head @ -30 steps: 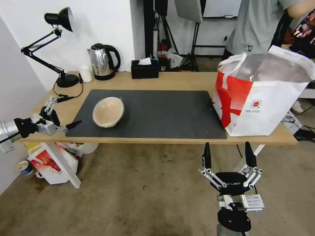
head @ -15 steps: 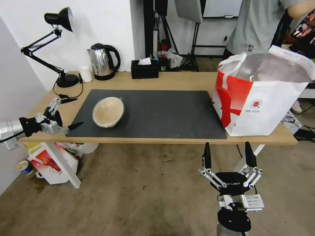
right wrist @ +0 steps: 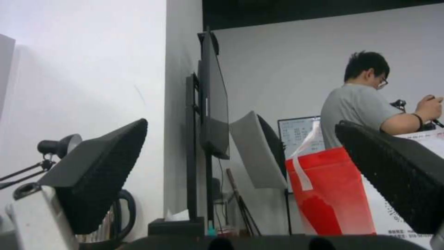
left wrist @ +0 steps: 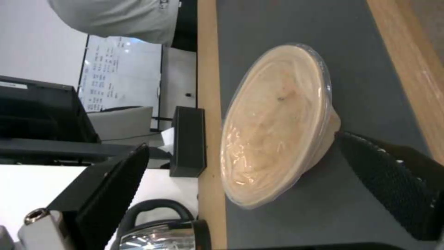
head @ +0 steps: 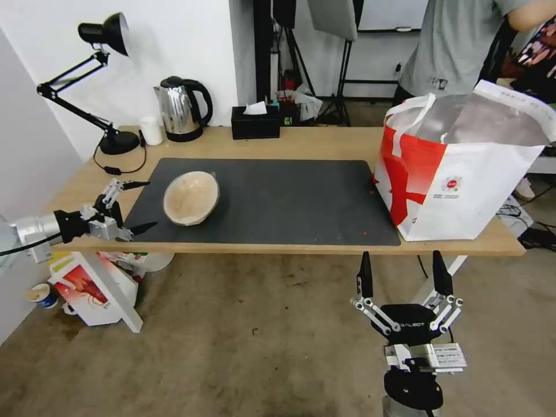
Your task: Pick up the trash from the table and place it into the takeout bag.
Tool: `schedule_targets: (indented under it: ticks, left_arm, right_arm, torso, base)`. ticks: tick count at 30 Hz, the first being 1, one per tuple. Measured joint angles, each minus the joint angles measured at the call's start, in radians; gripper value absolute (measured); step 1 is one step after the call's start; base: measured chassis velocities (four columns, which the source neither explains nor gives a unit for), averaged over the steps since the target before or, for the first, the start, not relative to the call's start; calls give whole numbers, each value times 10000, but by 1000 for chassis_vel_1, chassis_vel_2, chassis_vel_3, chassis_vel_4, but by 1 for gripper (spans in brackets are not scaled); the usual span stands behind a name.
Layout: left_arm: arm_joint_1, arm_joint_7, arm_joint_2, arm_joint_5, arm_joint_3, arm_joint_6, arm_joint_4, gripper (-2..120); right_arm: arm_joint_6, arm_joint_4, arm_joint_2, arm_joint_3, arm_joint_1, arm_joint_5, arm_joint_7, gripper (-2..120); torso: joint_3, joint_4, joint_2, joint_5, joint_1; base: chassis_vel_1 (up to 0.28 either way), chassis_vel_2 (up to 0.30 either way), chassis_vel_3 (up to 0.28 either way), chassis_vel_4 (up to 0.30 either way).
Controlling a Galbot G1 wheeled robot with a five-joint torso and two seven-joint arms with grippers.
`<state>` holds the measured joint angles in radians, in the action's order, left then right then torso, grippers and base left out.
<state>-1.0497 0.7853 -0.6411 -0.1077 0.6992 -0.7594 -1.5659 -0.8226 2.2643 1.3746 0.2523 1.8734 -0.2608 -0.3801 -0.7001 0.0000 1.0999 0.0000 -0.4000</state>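
Item: beige paper-pulp bowl (head: 191,197), on your worktop's (head: 324,141) dark grey mat (head: 289,200), left end
Your left gripper (head: 141,205) sits just beside it, fingers spread wide; right gripper (head: 403,274) parked below the worktop edge, fingers apart; takeout bag (head: 463,168) stands open at the right end

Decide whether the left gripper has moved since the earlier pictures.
Yes. The left gripper, open, has moved right along the table edge toward the beige bowl.
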Motion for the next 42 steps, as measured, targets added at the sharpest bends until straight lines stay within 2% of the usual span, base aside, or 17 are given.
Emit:
schedule_targets:
  ticks: [14,28,42]
  left_arm:
    - [509,274,-165,-142,-485,-11,362,100]
    - [1185,333,-409,-676,-851,-46,1133,100]
    - [1617,542,-715,-894,-1224,-70,1387,100]
  right_arm:
    - [0,0,0,0,0,0,0,100]
    - [0,0,0,0,0,0,0,100]
    - [0,0,0,-1,0,0,0,100]
  torso:
    - [0,1,0,0,0]
    - [1,0,0,0,0]
    - [1,0,0,0,0]
  base:
    - [0,0,0,0]
    - [0,0,0,0]
    - [0,0,0,0]
